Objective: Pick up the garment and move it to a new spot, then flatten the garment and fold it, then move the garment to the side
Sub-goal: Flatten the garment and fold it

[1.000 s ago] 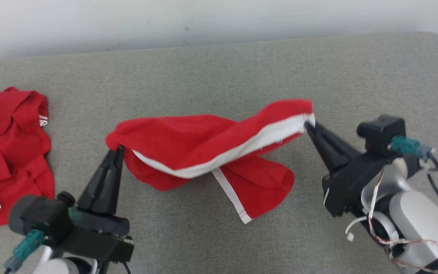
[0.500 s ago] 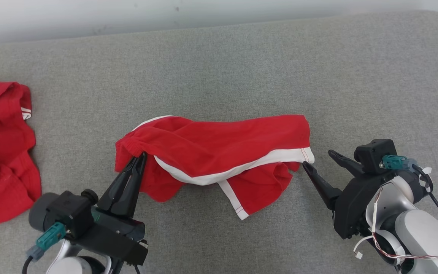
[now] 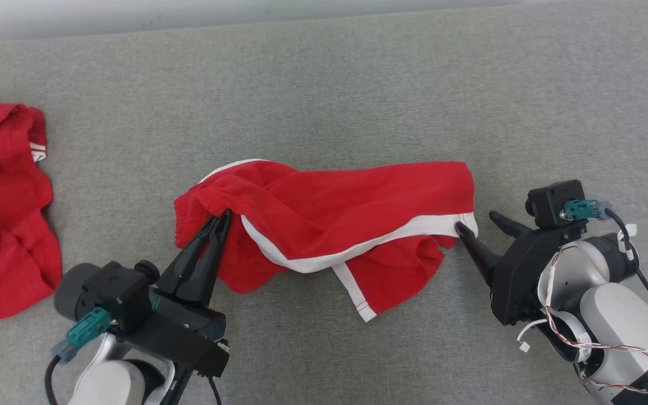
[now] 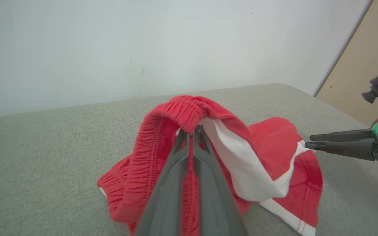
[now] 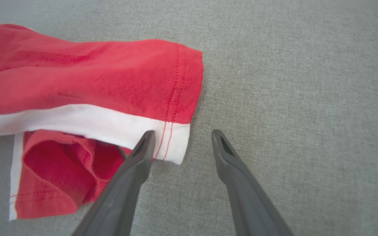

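Observation:
The garment (image 3: 346, 214) is a pair of red shorts with white side stripes, lying rumpled in the middle of the grey cushion. My left gripper (image 3: 223, 216) is shut on its ribbed waistband (image 4: 189, 113) and holds that end slightly lifted. My right gripper (image 3: 476, 220) stands open at the shorts' right leg hem (image 5: 176, 144); one fingertip overlaps the white hem corner and the other is over bare cushion. Nothing is held between its fingers. The right gripper (image 4: 310, 141) also appears at the right in the left wrist view.
A second red garment (image 3: 3, 208) lies bunched at the left edge of the grey cushion (image 3: 358, 84). A pale wall runs behind the cushion, and a tan board (image 4: 359, 65) leans at the far right.
My right gripper opened and let go of the leg hem, which dropped onto the cushion. The shorts sank from stretched in the air to lying down. The head camera tilted lower.

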You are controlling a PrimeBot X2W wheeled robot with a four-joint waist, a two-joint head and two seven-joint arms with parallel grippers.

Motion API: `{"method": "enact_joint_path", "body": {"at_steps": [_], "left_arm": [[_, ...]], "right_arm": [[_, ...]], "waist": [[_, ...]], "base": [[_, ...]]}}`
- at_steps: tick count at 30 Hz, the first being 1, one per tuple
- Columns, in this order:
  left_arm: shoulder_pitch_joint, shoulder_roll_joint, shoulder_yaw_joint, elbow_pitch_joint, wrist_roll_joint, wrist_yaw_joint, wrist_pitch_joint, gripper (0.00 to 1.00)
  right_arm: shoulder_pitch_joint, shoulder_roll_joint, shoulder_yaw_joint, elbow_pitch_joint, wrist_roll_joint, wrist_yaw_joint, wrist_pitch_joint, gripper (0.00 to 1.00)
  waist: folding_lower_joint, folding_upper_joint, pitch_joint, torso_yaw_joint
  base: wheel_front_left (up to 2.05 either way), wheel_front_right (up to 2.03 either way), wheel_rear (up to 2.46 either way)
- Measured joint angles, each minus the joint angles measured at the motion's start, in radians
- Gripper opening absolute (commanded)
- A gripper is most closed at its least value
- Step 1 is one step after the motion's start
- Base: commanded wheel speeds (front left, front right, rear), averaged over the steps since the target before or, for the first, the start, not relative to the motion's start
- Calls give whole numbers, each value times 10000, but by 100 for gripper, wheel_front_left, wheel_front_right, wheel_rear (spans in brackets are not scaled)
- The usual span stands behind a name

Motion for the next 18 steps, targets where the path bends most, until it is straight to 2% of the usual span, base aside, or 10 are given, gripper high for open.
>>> {"method": "enact_joint_path", "body": {"at_steps": [3,6,9,10,11,12,14,15,18], "left_arm": [[-72,-63,-38,31,0,-2,10,0],[-69,-17,21,102,-2,-2,10,0],[-66,8,25,161,-6,-2,10,0],[-66,4,17,171,-6,-2,10,0],[-66,0,12,178,-13,-2,10,0],[-66,-4,8,190,-25,-2,10,0],[-66,-10,2,221,-31,-2,10,0],[-66,-13,-2,230,-31,-2,10,0],[-66,-19,-6,242,-33,-4,-2,0]], "right_arm": [[0,8,75,180,4,-2,127,89],[-45,117,211,328,2,0,207,81],[-93,196,314,399,2,0,249,55],[-114,194,368,430,0,0,330,48],[-119,192,399,447,0,0,332,46],[-119,194,414,460,-2,0,337,39],[-118,192,441,466,-4,2,408,5],[-118,198,447,462,-12,2,407,0],[-118,184,439,416,-36,2,389,0]], "waist": [[0,0,49,118],[0,0,91,205],[0,0,96,239],[0,-1,91,245],[0,0,86,249],[-1,-1,79,251],[0,-1,65,248],[0,-1,57,244],[0,-1,31,219]], "base": [[0,0,0],[0,0,0],[0,0,0],[0,0,0],[0,0,0],[0,0,0],[0,0,0],[0,0,0],[0,0,0]]}}
